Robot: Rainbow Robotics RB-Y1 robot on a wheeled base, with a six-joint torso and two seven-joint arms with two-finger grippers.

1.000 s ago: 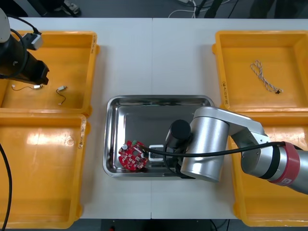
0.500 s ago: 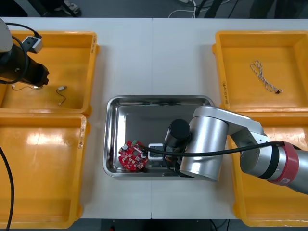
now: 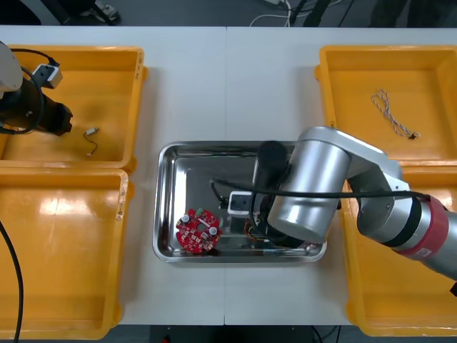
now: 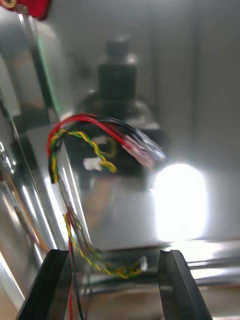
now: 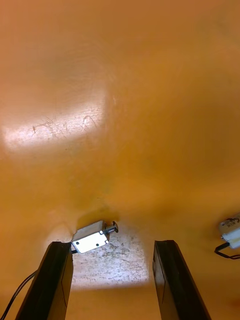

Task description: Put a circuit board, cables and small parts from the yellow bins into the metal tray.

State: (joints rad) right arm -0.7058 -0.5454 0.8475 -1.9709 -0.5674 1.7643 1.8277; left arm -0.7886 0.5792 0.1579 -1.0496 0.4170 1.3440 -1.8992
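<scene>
The near left yellow bin point(image 3: 64, 250) and the near right yellow bin point(image 3: 389, 307) are sitting at the tabletop's point(image 3: 228, 86) two sides. The right arm is reaching across the near right one into the metal tray point(image 3: 200, 179) between them.

Inside the tray, the right gripper point(image 4: 114, 255) is hanging low over the shiny floor with its fingers spread wide, pinching nothing. The red and yellow cable point(image 4: 95, 147) is lying loose on the tray floor just ahead of those fingers. One twisted strand is trailing back beside a finger, and I cannot tell whether it is touching. The round red circuit board point(image 3: 198, 231) is resting flat in the tray's near-left part, apart from the gripper.

Farther back, the left gripper point(image 5: 112, 245) is hovering over the far left yellow bin point(image 3: 107, 78) with its fingers spread too. A small metal part point(image 5: 91, 239) is lying on the bin floor just beside one finger — not gripped. A second small part with a wire point(image 3: 91, 134) is lying nearby in the same bin.

In the far right yellow bin point(image 3: 385, 71), a thin twisted cable point(image 3: 393, 114) is lying alone.
</scene>
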